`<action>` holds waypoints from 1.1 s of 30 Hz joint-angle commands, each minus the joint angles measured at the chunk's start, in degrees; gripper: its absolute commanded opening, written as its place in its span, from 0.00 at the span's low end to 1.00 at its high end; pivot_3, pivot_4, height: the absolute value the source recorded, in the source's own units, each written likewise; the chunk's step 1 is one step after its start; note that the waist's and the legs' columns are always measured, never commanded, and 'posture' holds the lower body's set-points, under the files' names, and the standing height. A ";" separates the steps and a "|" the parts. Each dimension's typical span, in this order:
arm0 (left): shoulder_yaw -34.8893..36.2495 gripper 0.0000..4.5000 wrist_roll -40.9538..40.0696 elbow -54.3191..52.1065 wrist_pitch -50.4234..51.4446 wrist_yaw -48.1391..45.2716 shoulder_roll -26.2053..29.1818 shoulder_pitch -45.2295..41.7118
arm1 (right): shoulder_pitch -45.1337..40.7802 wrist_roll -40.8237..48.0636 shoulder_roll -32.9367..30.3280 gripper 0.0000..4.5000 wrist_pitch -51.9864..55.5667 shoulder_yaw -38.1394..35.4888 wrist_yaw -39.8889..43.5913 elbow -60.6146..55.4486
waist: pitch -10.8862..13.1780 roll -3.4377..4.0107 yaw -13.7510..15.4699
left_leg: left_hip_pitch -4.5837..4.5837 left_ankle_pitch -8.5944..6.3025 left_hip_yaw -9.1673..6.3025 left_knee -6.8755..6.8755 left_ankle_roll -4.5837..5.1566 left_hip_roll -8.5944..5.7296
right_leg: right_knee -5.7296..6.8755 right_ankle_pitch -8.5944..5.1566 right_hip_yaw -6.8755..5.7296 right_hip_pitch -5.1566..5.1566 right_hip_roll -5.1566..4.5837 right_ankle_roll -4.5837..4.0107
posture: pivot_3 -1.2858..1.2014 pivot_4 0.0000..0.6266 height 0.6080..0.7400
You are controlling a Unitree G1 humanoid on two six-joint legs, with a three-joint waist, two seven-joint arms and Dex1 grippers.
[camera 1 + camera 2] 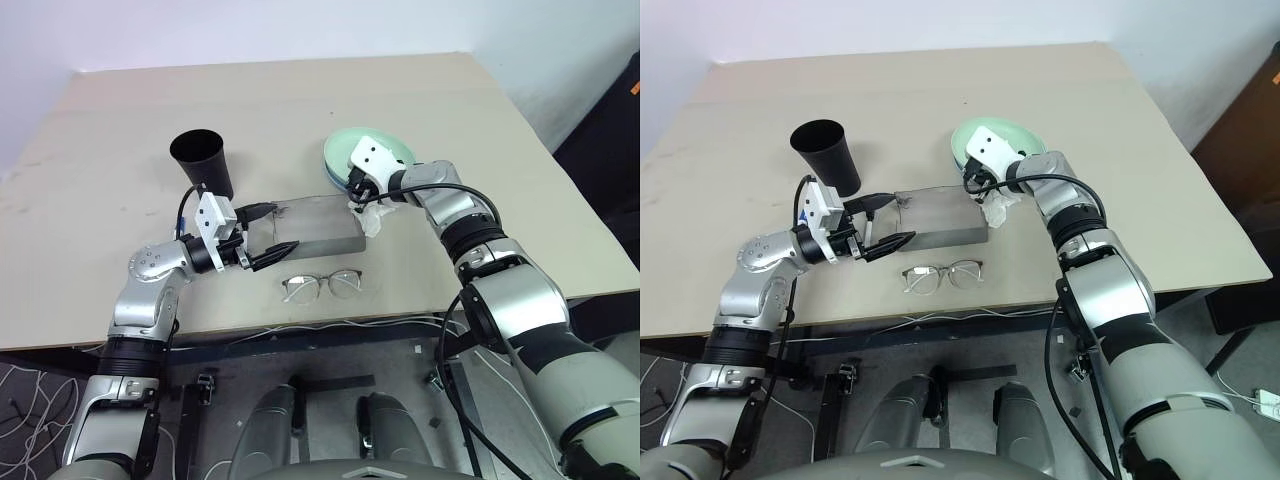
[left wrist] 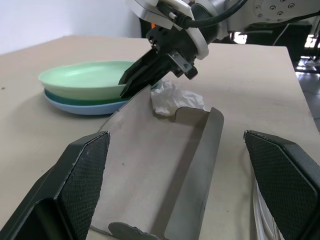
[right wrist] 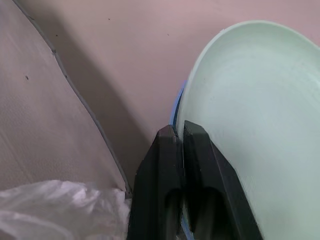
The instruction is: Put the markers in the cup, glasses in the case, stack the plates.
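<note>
Plates stacked, glasses not yet cased.
The mint plate (image 2: 85, 79) is laid on the blue plate (image 2: 82, 106); the grey case (image 1: 318, 224) lies open, the glasses (image 1: 321, 285) beside it. The left gripper (image 1: 268, 232) is spread wide; the right gripper (image 3: 179, 137) is nearly closed, pinching the mint plate's rim.

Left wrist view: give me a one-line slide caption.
Right claw pinching the rim of the mint plate stacked on the blue plate, beside the grey case and crumpled tissue.

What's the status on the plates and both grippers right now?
Left gripper open, level over the case's near end. Right gripper nearly shut at the plates' rim. Mint plate stacked on blue plate. Crumpled tissue beside the case. Glasses still out.
</note>
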 commanded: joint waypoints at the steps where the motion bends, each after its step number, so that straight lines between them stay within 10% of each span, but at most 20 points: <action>1: 0.41 1.00 -0.02 -0.34 -1.21 -0.41 0.18 -1.09 | -1.82 0.72 -0.24 0.30 -1.09 -1.30 0.21 -2.22 | 0.00 0.00 -0.01 | 0.00 0.00 0.00 0.00 0.00 0.00 | 0.00 0.00 0.00 0.00 0.00 0.00 | 0.52 0.24 0.90; 10: 0.49 1.00 0.23 0.93 -1.77 -0.96 0.11 -1.92 | -5.00 6.31 -1.38 0.97 3.24 -8.24 -1.07 -4.24 | 0.00 0.00 0.00 | -0.01 0.00 0.00 0.00 0.00 0.00 | 0.00 0.00 0.01 0.00 -0.01 0.00 | 0.52 0.24 0.90; 21: 1.05 1.00 0.25 1.67 -2.56 -0.91 0.85 -2.04 | 6.04 14.65 -10.82 0.98 23.05 -10.96 12.77 -26.15 | -0.02 -0.03 0.28 | -0.04 -0.01 0.00 0.04 0.02 0.02 | -0.09 -0.09 -0.01 0.04 -0.09 -0.17 | 0.52 0.24 0.90; 33: 0.91 1.00 0.37 3.73 -3.11 -1.49 1.23 -3.80 | 17.03 19.26 -9.33 0.98 42.66 -11.49 8.25 -38.36 | -0.01 -0.02 0.08 | -0.04 -0.01 -0.01 0.10 0.05 0.04 | -0.12 -0.11 0.00 0.25 -0.13 -0.24 | 0.52 0.24 0.90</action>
